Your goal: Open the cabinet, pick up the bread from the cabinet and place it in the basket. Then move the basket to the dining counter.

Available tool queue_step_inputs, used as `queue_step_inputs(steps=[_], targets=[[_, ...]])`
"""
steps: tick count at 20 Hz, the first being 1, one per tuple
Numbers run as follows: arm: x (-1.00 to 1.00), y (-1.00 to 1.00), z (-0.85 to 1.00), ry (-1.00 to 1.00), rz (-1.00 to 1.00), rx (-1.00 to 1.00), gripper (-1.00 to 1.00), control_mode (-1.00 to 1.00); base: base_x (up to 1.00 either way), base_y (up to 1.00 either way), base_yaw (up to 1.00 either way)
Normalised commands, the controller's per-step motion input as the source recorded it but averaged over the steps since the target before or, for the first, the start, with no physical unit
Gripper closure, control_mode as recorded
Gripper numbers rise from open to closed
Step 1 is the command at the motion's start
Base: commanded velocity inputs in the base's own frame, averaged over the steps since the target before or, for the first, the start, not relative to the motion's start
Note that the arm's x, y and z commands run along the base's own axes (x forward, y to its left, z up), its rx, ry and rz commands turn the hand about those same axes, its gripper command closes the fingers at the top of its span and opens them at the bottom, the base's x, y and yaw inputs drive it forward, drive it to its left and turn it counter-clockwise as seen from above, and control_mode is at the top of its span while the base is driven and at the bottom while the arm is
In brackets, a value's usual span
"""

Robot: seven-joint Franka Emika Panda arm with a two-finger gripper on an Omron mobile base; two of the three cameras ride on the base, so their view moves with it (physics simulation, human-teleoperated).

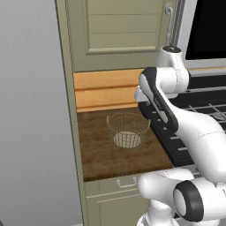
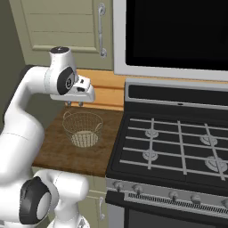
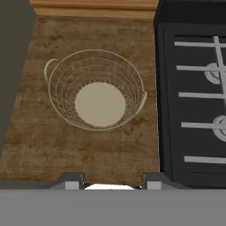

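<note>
At the bottom of the hand view the gripper [image 3: 109, 183] showed two small tips set well apart, with nothing between them. Just above them in that frame lay a short dark wood counter [image 3: 39, 141], and on it, slightly left of centre, stood the basket [image 3: 96, 90], upright, its pale round floor bare and a small handle loop at each side of its rim. The basket sat directly ahead of the parted tips, apart from them. In the right base view the gripper [image 2: 75, 103] hung in the left half of the frame, right above the basket's [image 2: 82, 128] far rim without touching it. In the left base view the basket [image 1: 127, 129] stood near the centre of the frame, just left of the arm. A black stove [image 2: 178, 142] adjoined the counter's edge at the right of the right base view. Behind the counter ran orange planks [image 1: 106, 90], and above them, at the top of the frame, the cabinet [image 1: 123, 31] door was shut, its silver bar handle [image 2: 102, 33] upright.
</note>
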Motion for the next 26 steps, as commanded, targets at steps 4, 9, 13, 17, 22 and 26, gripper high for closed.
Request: queue_step_inputs(steps=[4,9,13,17,22,26], targets=[[-0.12,0.0,0.08,-0.11,0.0,0.0,-1.0,-1.0,0.0,0.0,0.0],[-0.45,0.0,0.54,-0.35,0.0,0.0,-1.0,-1.0,0.0,0.0,0.0],[-0.06,-0.02,0.54,-0.37,0.0,0.01,-1.0,-1.0,0.0,0.0,0.0],[0.0,-0.04,0.53,-0.43,0.0,0.05,-1.0,-1.0,0.0,0.0,0.0],[0.01,-0.18,0.6,-0.39,0.0,0.11,-1.0,-1.0,0.0,0.0,0.0],[0.0,-0.34,0.43,-0.32,0.0,0.06,-1.0,-1.0,0.0,0.0,0.0]])
